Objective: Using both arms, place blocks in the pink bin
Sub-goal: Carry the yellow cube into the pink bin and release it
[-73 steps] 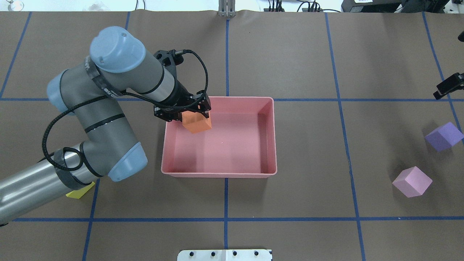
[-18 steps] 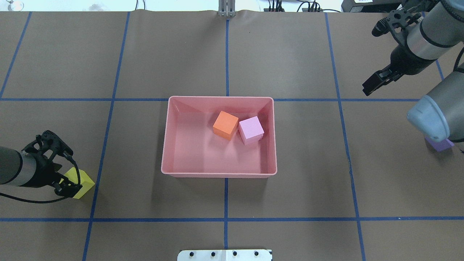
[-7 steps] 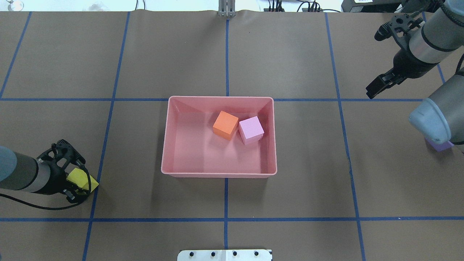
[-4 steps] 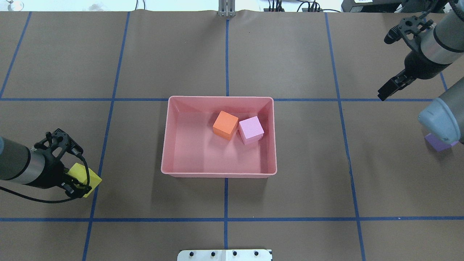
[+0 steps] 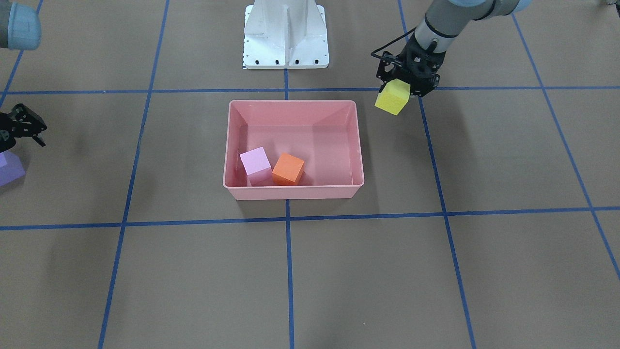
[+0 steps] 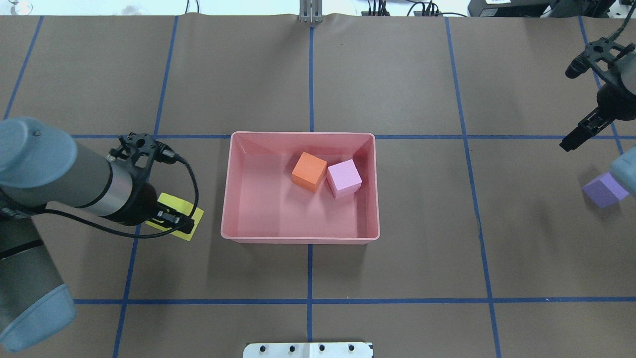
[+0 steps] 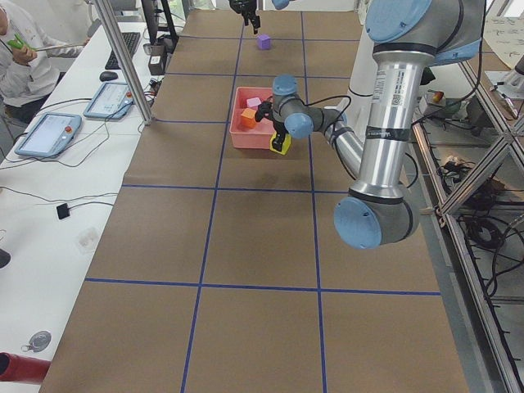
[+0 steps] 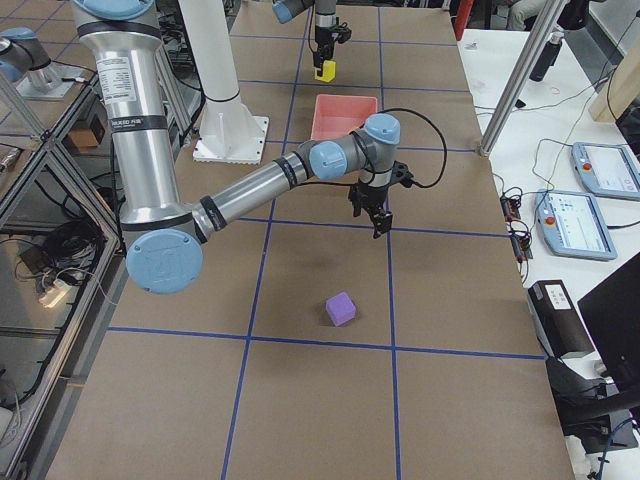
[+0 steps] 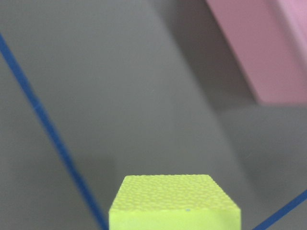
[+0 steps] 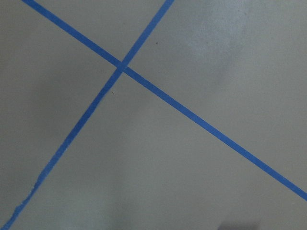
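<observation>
My left gripper [image 6: 171,219] is shut on the yellow block [image 6: 188,224] and holds it above the table, just left of the pink bin [image 6: 300,240]. The block also shows in the front view [image 5: 392,97] and the left wrist view [image 9: 175,201]. The orange block [image 6: 309,171] and the light pink block [image 6: 344,178] lie side by side inside the bin. My right gripper [image 6: 571,141] is open and empty at the far right, above and beyond the purple block [image 6: 603,190], which lies on the table.
The white bolted pedestal [image 5: 286,34] stands on the robot's side of the bin. Blue tape lines [image 6: 310,74] grid the brown table. My left arm's big elbow [image 6: 30,159] hangs over the table's left part.
My left gripper has lifted the yellow block and carried it right, toward the bin. My right gripper has drifted right, toward the table's edge. The blocks in the bin have not moved.
</observation>
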Motion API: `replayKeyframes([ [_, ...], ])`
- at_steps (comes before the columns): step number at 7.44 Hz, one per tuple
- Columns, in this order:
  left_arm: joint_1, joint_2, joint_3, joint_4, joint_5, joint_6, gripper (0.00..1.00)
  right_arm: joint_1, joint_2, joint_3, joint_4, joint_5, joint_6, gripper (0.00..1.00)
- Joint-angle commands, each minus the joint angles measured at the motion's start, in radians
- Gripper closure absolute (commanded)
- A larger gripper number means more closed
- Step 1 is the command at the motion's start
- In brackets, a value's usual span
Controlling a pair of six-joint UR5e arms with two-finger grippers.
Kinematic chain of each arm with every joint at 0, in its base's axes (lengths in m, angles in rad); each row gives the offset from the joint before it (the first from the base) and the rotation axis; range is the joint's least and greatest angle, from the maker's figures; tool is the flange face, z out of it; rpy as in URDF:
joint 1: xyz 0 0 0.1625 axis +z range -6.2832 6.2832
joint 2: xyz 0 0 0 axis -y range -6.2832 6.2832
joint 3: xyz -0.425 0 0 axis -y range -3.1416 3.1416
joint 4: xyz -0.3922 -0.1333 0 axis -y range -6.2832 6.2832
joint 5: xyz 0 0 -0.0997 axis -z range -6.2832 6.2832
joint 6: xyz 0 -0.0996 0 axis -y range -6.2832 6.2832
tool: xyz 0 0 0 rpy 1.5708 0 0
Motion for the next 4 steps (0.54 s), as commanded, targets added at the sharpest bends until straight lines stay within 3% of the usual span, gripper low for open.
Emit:
replayKeyframes([
  [1,0.004,-0.276,0.093,0.199,-0.001,-0.112,0.62,0.007,-0.089,-0.078,0.194,0.021,-0.020,0.00],
  [2,0.004,-0.335,0.154,0.200,0.000,-0.170,0.06,0.014,-0.129,-0.129,0.303,0.044,-0.023,0.00],
  [4,-0.010,-0.349,0.161,0.195,-0.003,-0.267,0.00,0.040,-0.198,-0.143,0.378,0.064,-0.034,0.00],
])
